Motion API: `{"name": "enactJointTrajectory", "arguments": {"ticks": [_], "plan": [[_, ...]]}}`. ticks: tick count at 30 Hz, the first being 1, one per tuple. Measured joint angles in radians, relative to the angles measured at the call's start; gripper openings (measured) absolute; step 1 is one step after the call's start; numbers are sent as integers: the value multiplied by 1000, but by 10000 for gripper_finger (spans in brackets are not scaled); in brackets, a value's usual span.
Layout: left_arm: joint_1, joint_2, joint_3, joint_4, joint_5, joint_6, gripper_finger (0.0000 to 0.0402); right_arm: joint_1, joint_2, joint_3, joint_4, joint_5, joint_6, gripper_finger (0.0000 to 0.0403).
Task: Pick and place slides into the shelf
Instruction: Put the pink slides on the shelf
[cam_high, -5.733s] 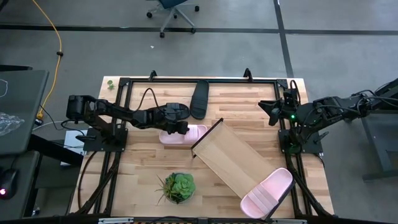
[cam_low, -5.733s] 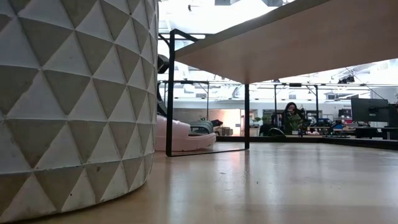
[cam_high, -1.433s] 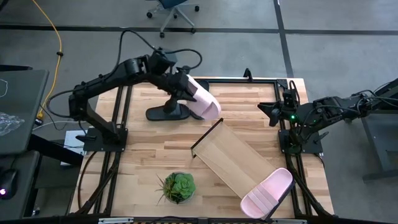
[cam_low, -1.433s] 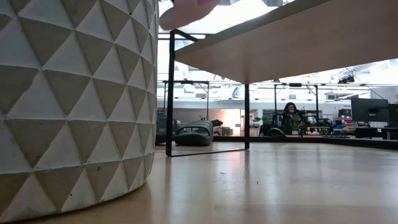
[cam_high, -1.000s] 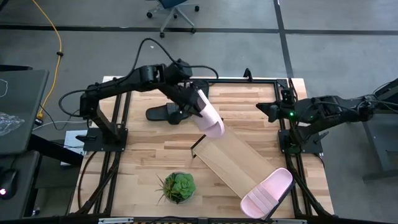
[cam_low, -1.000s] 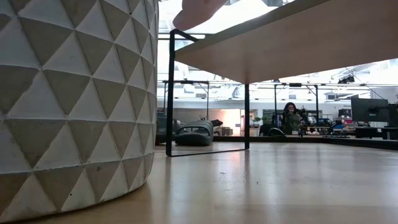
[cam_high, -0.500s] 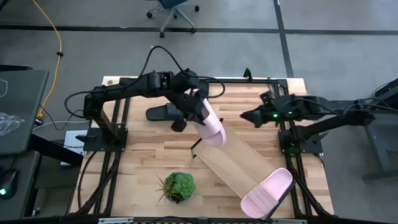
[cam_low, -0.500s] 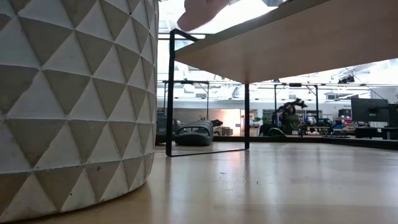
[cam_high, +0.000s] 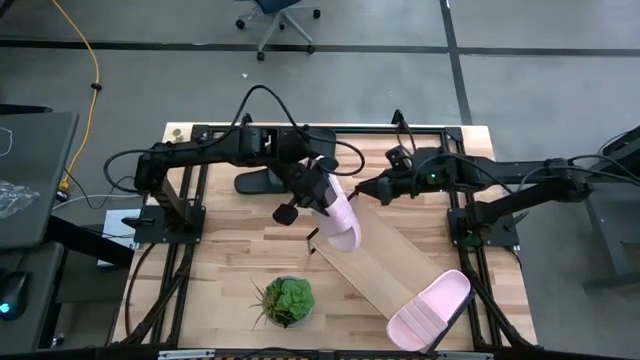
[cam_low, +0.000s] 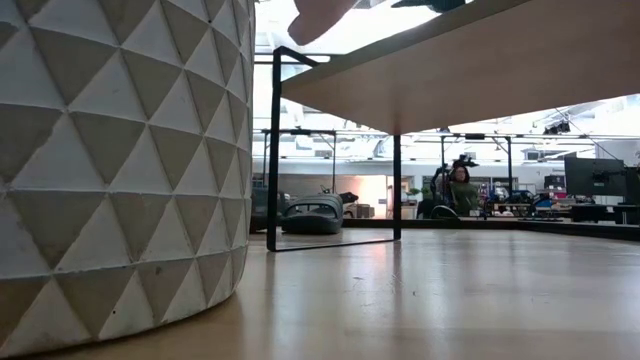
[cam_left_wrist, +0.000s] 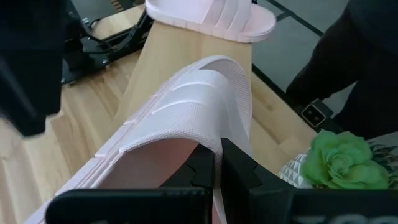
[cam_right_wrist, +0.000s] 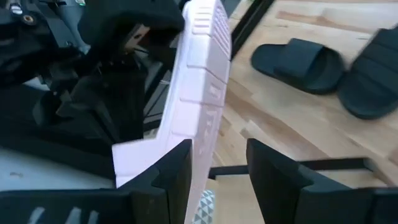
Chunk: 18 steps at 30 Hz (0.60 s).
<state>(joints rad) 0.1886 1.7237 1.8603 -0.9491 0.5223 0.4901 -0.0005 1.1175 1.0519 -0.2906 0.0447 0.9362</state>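
**Pink slide held over the near end of the shelf**

Pale plank tabletop (cam_high: 230, 250) fills the high view, ringed by a black frame and grey floor. Toward the left, the left arm reaches in from its base, and its left gripper (cam_high: 318, 192) is clamped on the ribbed strap of a pale pink slide sandal (cam_high: 338, 212); the left wrist view shows the dark fingers (cam_left_wrist: 208, 165) pinching that strap edge. The held slide hangs tilted above the upper-left end of the long light-wood shelf with a thin black frame (cam_high: 375, 262). Behind the gripper, two black slide sandals (cam_high: 262, 180) lie on the planks; the right wrist view shows them side by side. Below, near the table's front edge, sits a green succulent in a white faceted pot (cam_high: 287, 300). Right of the held slide, the right gripper (cam_high: 366, 191) hovers just beside it, fingers (cam_right_wrist: 175, 171) apart. A second pale pink slide (cam_high: 430, 308) rests on the shelf's lower-right end.
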Motion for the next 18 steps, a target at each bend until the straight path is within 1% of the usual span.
{"name": "enactJointTrajectory", "arguments": {"ticks": [5,10,12,15,18], "plan": [[-2,16,0,5,-5,-3,0,-12,31,0,26,-16,-3,154],[1,36,0,15,-19,1,0,-15,34,0,60,-38,-2,168],[1,48,0,44,-15,1,0,-15,34,0,58,-37,-3,173],[1,54,-1,39,-17,3,0,-15,34,0,57,-38,0,175],[-6,69,0,72,-2,3,0,-18,35,0,56,-37,1,175]]}}
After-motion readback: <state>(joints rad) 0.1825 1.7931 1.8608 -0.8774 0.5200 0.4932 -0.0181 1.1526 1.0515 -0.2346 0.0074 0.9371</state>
